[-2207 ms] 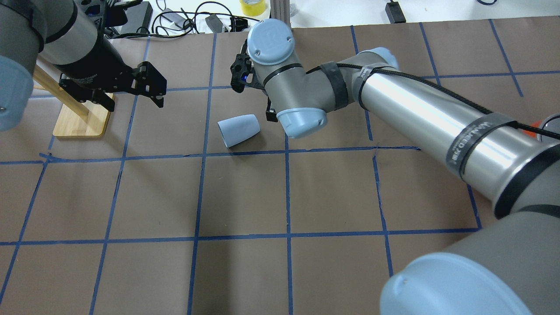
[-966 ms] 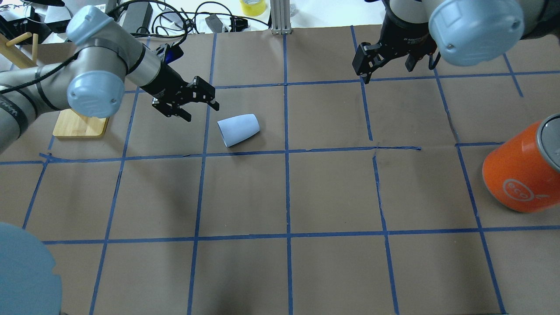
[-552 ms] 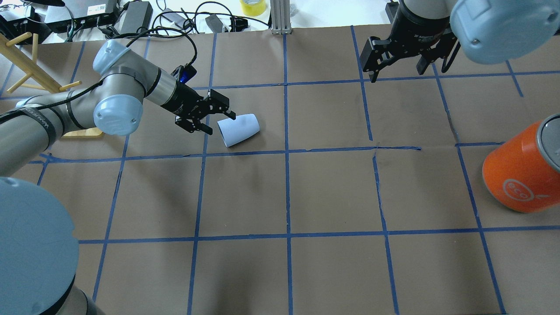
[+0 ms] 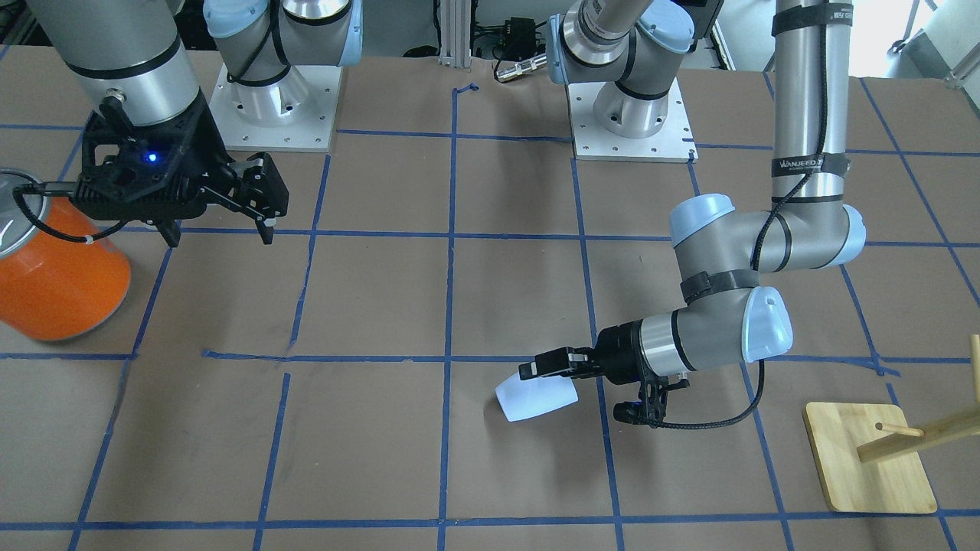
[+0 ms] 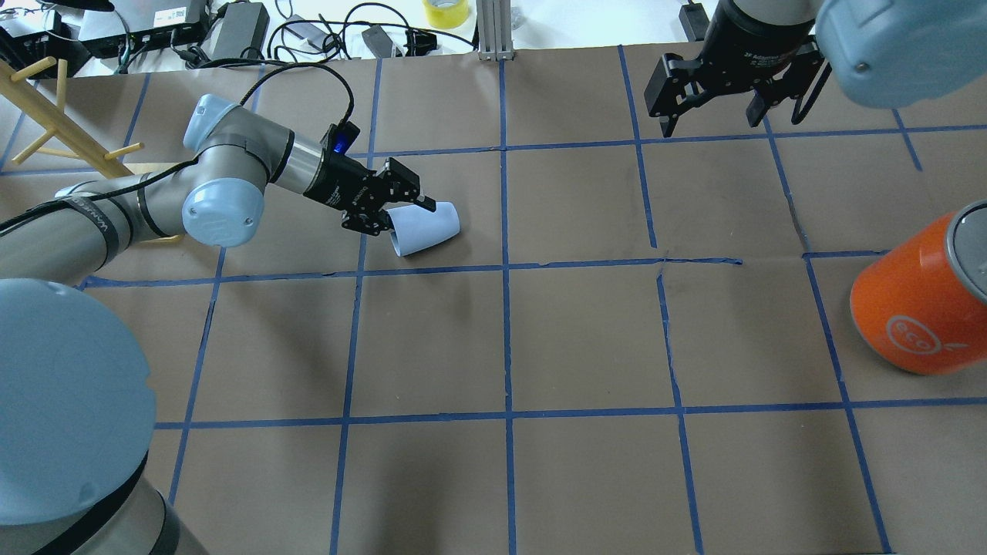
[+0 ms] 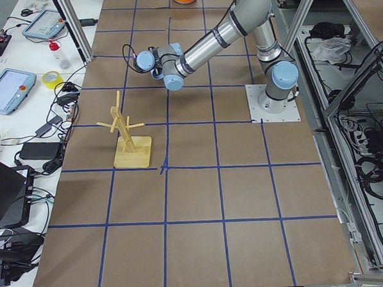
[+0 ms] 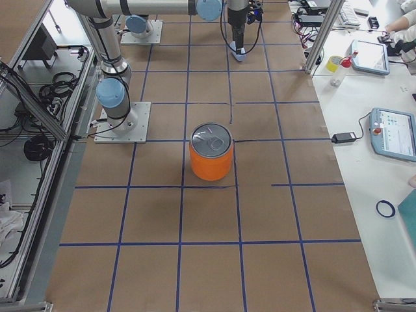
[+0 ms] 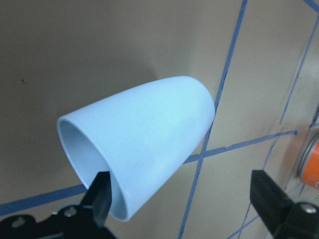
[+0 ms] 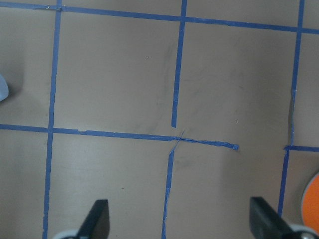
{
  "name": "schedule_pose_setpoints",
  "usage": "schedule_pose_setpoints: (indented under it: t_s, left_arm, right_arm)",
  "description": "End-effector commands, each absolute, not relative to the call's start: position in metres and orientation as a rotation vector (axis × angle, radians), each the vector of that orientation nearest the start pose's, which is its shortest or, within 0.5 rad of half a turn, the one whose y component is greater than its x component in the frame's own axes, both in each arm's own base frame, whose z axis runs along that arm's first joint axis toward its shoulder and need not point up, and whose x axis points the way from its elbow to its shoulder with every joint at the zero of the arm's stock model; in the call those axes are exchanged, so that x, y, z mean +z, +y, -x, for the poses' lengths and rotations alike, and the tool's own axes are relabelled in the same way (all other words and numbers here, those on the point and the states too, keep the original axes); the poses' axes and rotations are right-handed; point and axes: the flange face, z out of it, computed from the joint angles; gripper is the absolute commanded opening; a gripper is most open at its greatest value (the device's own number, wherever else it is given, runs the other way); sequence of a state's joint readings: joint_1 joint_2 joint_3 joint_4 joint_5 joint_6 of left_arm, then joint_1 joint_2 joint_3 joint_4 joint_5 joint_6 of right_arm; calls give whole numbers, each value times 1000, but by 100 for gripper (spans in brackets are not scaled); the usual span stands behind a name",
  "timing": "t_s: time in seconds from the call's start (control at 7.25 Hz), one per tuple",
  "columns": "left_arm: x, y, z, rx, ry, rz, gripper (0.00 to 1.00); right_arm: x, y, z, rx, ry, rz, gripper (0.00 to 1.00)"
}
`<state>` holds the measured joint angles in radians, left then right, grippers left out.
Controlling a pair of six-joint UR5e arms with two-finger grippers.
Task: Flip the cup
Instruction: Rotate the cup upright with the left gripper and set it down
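The pale blue cup (image 5: pixel 430 229) lies on its side on the brown table, rim toward my left gripper (image 5: pixel 395 211). That gripper is open and low at the rim. In the left wrist view one fingertip (image 8: pixel 101 195) sits at the mouth of the cup (image 8: pixel 149 149) and the other stands apart, outside the wall. The front view shows the cup (image 4: pixel 536 398) under the left gripper (image 4: pixel 545 369). My right gripper (image 5: pixel 713 119) is open and empty, high over the far right of the table, also seen in the front view (image 4: pixel 218 228) and its wrist view (image 9: pixel 179 224).
A large orange can (image 5: pixel 917 301) with a silver top stands at the right edge, also in the front view (image 4: pixel 53 275). A wooden peg stand (image 5: pixel 54 116) on a bamboo base (image 4: pixel 869 459) stands at the far left. Cables lie beyond the far table edge.
My left gripper has moved right and down to the cup's rim, staying open. My right arm has drawn back from the cup to the far right. The cup has not moved.
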<state>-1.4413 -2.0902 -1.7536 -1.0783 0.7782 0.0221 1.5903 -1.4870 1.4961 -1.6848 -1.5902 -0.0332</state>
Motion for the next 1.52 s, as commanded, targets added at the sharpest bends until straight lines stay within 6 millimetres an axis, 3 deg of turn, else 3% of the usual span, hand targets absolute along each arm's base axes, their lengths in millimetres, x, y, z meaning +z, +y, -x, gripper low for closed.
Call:
schedule_pose_setpoints:
  t_s: [0.0, 0.41, 0.69, 0.97, 1.1, 1.38]
  left_arm:
    - [200, -617, 126, -159, -2325, -252, 0]
    - [238, -643, 126, -31, -2368, -452, 0]
    - [274, -672, 115, 95, -2610, -454, 0]
    - [285, -679, 95, 110, -2993, 0, 0]
    - [291, -686, 84, 83, -3087, 192, 0]
    - [280, -689, 75, 50, -3165, 386, 0]
  right_arm:
    - [495, -539, -121, -174, 3157, -4, 100]
    - [496, -538, -120, -179, 3173, 4, 100]
    - [497, -537, -120, -179, 3171, 4, 100]
    - [496, -537, -120, -172, 3171, 5, 100]
    - [495, -536, -120, -160, 3175, 4, 100]
    - [494, -536, -119, -153, 3175, -12, 100]
